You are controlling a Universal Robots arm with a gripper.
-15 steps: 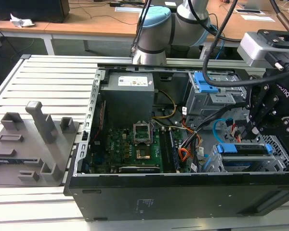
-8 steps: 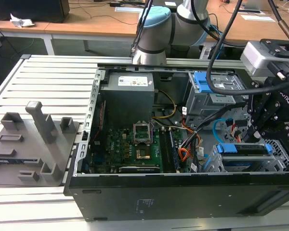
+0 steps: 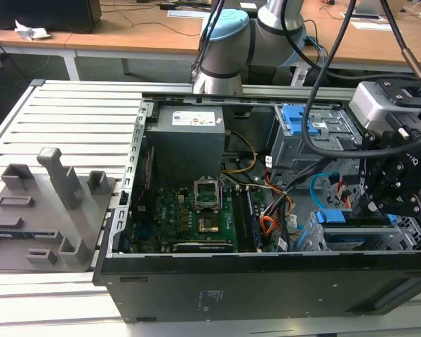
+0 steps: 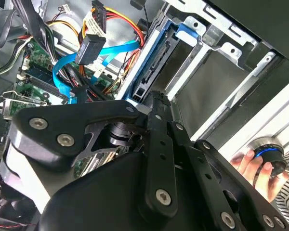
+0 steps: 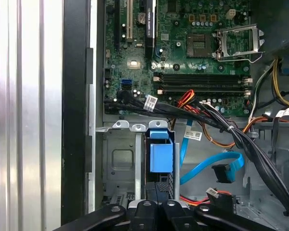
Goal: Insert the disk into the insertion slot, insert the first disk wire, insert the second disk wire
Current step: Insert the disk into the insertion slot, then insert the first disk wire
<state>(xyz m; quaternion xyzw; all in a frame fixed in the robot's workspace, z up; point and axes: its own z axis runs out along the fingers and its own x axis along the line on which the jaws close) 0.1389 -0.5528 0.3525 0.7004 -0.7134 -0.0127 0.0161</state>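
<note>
The disk point(image 5: 161, 151) stands on edge inside the insertion slot point(image 5: 118, 159), its blue carrier point(image 3: 330, 217) showing at the case's lower right in the exterior view. Its rear connector edge point(image 4: 153, 65) faces out of the silver cage point(image 4: 207, 82). My gripper point(image 5: 158, 208) is shut, with its tip right at the disk's rear end point(image 4: 156, 98), holding nothing. The second disk wire point(image 5: 216, 166), flat and light blue, loops loose beside the cage with its plug hanging free point(image 4: 89, 50). The first disk wire point(image 5: 198, 198), orange-red, lies loose beside it.
A taller grey cage with blue latch point(image 3: 309, 130) stands behind the slot. The motherboard point(image 3: 196, 217) and power supply point(image 3: 186, 140) fill the case's left half in the exterior view. Thick black cable bundles point(image 5: 260, 154) cross near the cage. A grey fixture point(image 3: 49, 210) sits on the slatted table. A person's hand point(image 4: 253, 166) rests on a knob outside the case.
</note>
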